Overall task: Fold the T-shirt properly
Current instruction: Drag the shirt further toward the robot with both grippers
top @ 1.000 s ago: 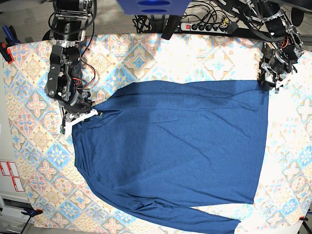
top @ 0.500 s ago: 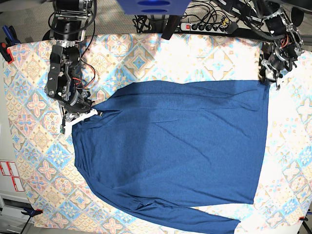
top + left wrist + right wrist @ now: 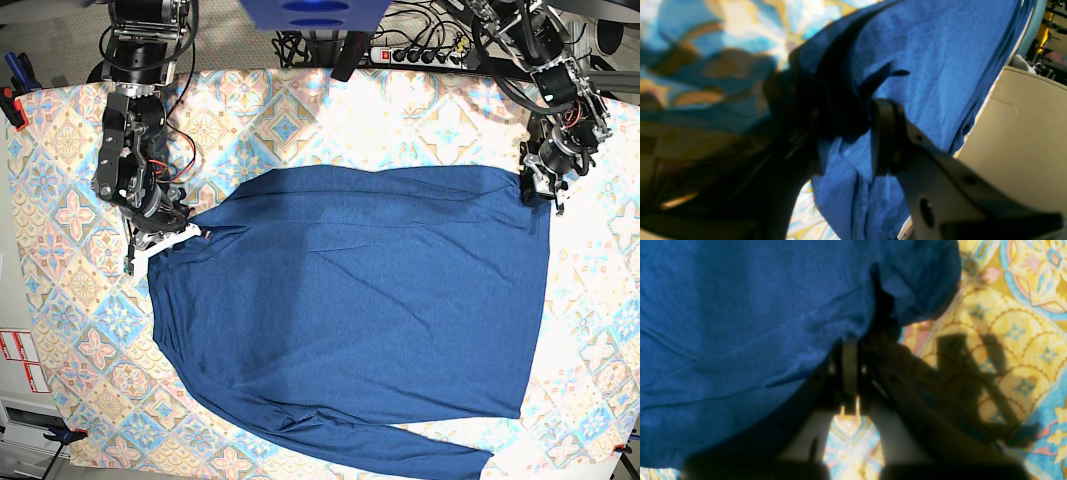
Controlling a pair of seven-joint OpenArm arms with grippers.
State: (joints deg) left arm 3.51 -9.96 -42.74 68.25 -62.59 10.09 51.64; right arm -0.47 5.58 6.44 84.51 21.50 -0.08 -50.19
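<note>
One wide surface [image 3: 300, 110] filled the base view, draped in a tablecloth [image 3: 70, 330] printed with pastel tiles of peach, cream and pale blue. Most of its middle lay under the T-shirt [image 3: 360, 310], a big navy piece of soft, faintly heathered knit, plain and long-sleeved, spread nearly flat with shallow creases across the chest and one sleeve [image 3: 400, 450] trailing along the near edge. Only one upper corner of the cloth was gripped. On that view's left side, the right claw [image 3: 165, 240], dark metal with pale fingertips, was clamped tight on the bunched fabric there; its wrist camera showed the thin jaws pressed together against a rounded fold of blue knit. On the opposite side, the left claw [image 3: 542, 185] was lowering onto the other upper corner, and its wrist camera showed a gathered wad of fabric between a grey perforated finger [image 3: 887, 140] and a shadowed one, jaws still partway apart.
</note>
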